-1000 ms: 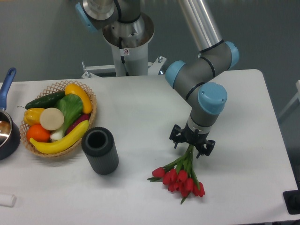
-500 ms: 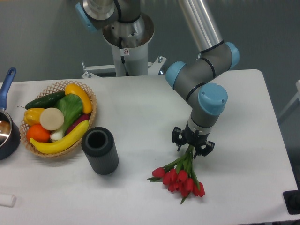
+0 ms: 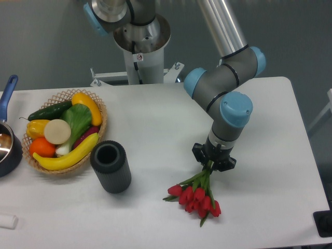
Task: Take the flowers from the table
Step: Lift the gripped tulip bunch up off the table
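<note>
A: Flowers [image 3: 198, 194] are what we're after, but let's size up the whole scene first. We see the white desk [image 3: 155, 119] carrying everything, with the arm [image 3: 223, 88] reaching down from above onto its right half.

B: Agreed. Next in size we have the wicker basket [image 3: 99, 136] at the left, filled with a banana, a cucumber, an orange and other produce, and a dark pan [image 3: 7, 145] at the left edge. Just beside the basket stands a black cylinder [image 3: 110, 166], upright with its open end facing up. We'd judge all of those as clutter, well apart from the job.

A: The bunch lies flat on the desk toward the front right, red heads pointing to the front edge and green stems running back toward the arm. That lie suits us: the stems are the thin, gathered end, so they make the natural place to take hold.

B: And the pincer [image 3: 213, 160] sits right there, pointing down and clenched around the stems. We reckon the grip is made and the lift comes next, since the heads appear to rest on the desk.

A: Any writing? We spot a small sticker [image 3: 138, 56] on the arm's base, too small to read.
</note>
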